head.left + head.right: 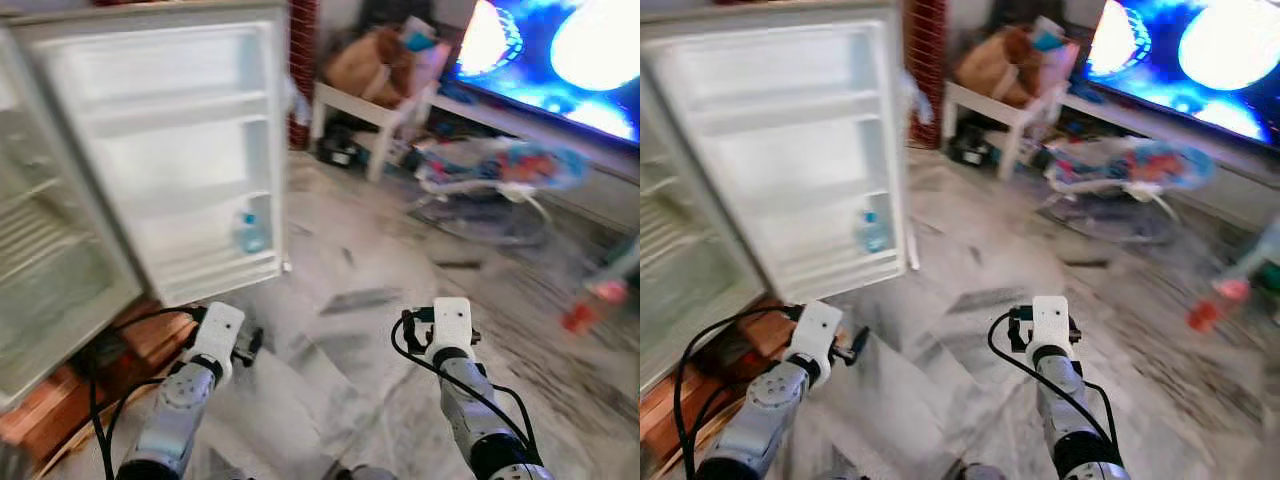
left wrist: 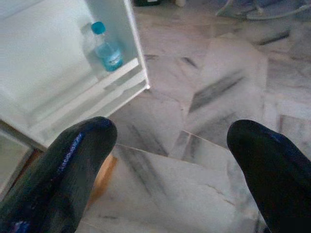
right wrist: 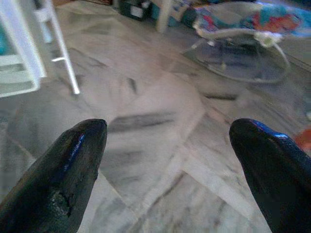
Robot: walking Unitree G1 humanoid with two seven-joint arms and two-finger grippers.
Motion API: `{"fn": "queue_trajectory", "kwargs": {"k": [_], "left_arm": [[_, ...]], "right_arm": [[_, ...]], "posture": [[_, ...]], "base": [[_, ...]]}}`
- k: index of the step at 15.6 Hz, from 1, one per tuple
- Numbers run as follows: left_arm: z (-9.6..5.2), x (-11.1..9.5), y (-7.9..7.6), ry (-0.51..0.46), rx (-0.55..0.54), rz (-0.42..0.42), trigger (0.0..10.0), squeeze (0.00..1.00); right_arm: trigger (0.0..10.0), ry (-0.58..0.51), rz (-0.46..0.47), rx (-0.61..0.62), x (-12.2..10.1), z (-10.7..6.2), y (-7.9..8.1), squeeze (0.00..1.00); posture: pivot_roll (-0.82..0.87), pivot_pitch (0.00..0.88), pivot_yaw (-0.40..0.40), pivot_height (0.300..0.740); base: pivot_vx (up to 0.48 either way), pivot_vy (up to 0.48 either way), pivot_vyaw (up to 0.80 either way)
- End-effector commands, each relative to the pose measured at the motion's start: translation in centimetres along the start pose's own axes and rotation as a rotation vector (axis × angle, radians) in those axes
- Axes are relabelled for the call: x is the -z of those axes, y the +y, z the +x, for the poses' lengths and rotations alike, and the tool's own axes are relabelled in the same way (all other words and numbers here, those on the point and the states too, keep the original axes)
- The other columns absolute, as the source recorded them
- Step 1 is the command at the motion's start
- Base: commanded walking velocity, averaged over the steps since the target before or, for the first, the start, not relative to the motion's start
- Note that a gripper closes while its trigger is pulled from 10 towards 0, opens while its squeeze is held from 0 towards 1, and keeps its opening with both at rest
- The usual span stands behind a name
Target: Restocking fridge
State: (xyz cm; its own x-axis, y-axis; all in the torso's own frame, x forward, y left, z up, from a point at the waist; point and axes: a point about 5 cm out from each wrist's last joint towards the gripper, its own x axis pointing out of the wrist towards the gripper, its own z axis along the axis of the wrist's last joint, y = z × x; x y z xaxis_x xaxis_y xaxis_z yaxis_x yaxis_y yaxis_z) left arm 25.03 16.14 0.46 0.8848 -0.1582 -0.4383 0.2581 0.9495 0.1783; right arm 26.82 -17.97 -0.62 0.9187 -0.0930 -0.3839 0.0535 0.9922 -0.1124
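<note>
The white fridge stands open on my left. Its door (image 1: 175,140) is swung wide and its wire-shelved inside (image 1: 40,260) shows at the left edge. A clear water bottle with a blue cap (image 1: 250,232) stands upright in the door's lowest rack, also seen in the left wrist view as the bottle (image 2: 107,48). My left gripper (image 2: 170,131) is open and empty, held low over the floor just short of the door's bottom corner. My right gripper (image 3: 169,127) is open and empty too, over bare marble floor to the right of the door.
The fridge rests on a low wooden base (image 1: 60,400). Grey marble floor (image 1: 350,300) spreads ahead. A white side table (image 1: 370,110), a baby bouncer (image 1: 500,175) and a lit TV (image 1: 560,50) stand at the back right. A red object (image 1: 585,310) lies at the right edge.
</note>
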Motion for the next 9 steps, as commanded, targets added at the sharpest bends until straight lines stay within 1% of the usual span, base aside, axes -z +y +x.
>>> {"fn": "queue_trajectory", "kwargs": {"k": [1,2,3,6,7,8,9], "left_arm": [[0.1,-0.3,1.2,-0.028,-0.090,-0.033,10.0,0.00],[0.0,-1.6,3.0,-0.113,-0.204,-0.034,10.0,0.00],[-0.3,-2.4,3.7,-0.161,-0.248,-0.050,10.0,0.00],[-1.1,-3.3,4.5,-0.228,-0.266,-0.052,10.0,0.00],[-1.7,-3.9,4.6,-0.267,-0.278,-0.053,10.0,0.00],[-2.3,-4.3,4.6,-0.296,-0.290,-0.054,10.0,0.00],[-2.6,-4.4,4.6,-0.310,-0.294,-0.059,10.0,0.00]], "right_arm": [[10.0,-0.055,0.012,0.040,-0.9,0.1,-0.7,0.00],[10.0,-0.189,0.036,0.065,-2.8,-0.1,-1.4,0.00],[10.0,-0.257,0.053,0.072,-3.8,-0.5,-1.8,0.00],[10.0,-0.426,-0.044,0.043,-6.5,-1.7,-2.0,0.00],[10.0,-0.496,-0.075,0.051,-7.8,-2.4,-2.2,0.00],[10.0,-0.540,-0.097,0.077,-8.6,-3.1,-2.6,0.00],[10.0,-0.549,-0.098,0.090,-8.7,-3.3,-2.8,0.00]], "posture": [[0.12,0.009,-0.048,0.740],[0.12,0.009,-0.048,0.740],[0.12,0.011,-0.054,0.740],[0.12,0.016,-0.051,0.740],[0.11,0.017,-0.050,0.740],[0.11,0.017,-0.049,0.740],[0.12,0.018,-0.049,0.740]], "base": [[0.000,0.000,-0.80],[0.000,0.000,-0.80],[0.000,0.000,-0.70],[0.000,0.000,0.00],[0.000,0.000,0.00],[0.000,0.000,0.00],[0.000,0.000,0.00]]}}
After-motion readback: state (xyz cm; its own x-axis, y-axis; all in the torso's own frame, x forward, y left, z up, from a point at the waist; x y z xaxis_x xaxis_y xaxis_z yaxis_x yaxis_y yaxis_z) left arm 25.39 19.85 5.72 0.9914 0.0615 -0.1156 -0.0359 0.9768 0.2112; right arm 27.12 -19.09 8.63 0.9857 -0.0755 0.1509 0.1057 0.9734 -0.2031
